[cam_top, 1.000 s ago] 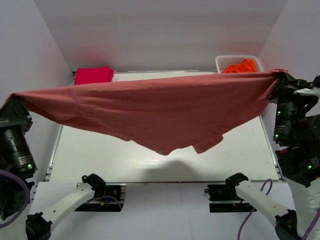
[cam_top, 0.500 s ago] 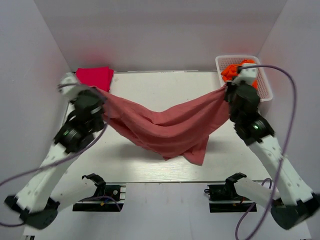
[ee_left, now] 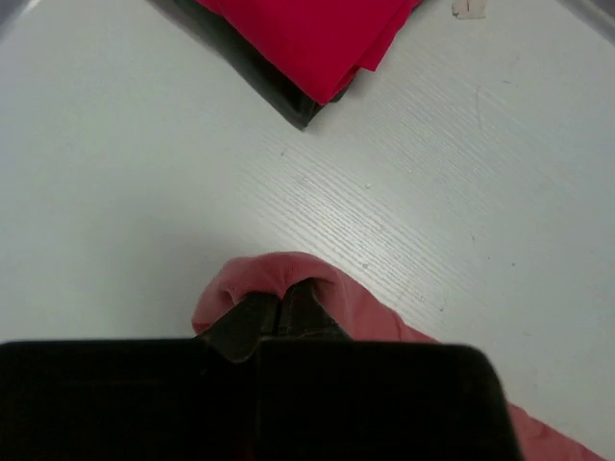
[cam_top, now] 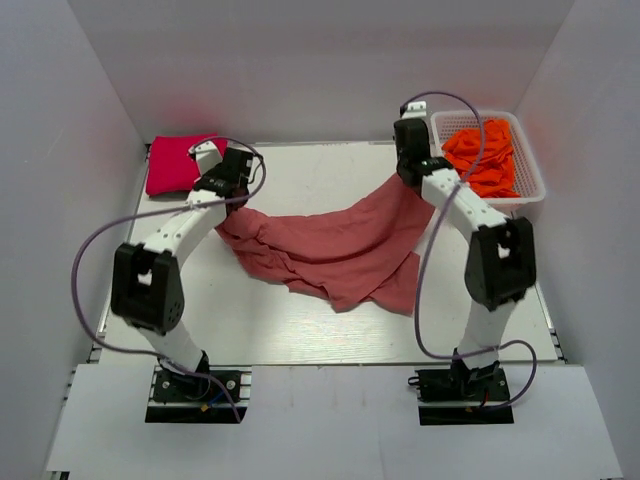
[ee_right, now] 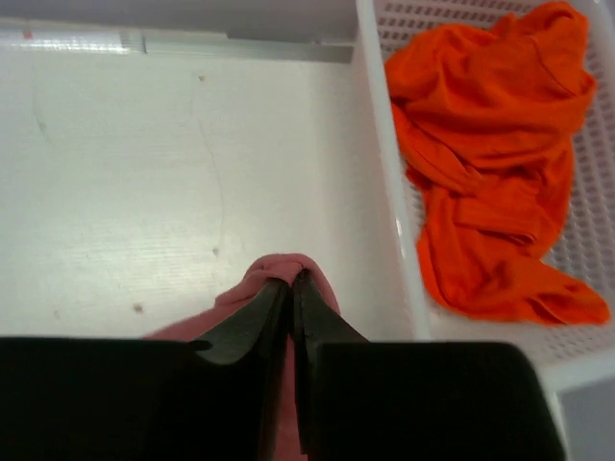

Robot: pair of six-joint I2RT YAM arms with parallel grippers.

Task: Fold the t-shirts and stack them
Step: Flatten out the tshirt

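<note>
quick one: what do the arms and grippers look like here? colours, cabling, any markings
The left arm and right arm match: white links, black joint housings, black bases. A thin purple cable loops loosely along each. The left gripper and right gripper have dark, tapered fingers. No markings legible.

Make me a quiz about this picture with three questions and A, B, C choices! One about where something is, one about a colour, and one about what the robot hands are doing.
1. Where are the orange shirts?
A. Under the left arm
B. In the white basket
C. On the floor

2. What colour is the folded shirt in the far left corner?
A. Crimson-pink
B. Blue
C. Green

3. What are the left gripper and right gripper doing?
A. Hanging open
B. Lifting the basket
C. Pinching the salmon-pink shirt

Answers:
1. B: the orange cloth lies inside the basket walls.
2. A: it shows vivid pink-red.
3. C: both wrist views show salmon cloth between closed fingers.
</note>
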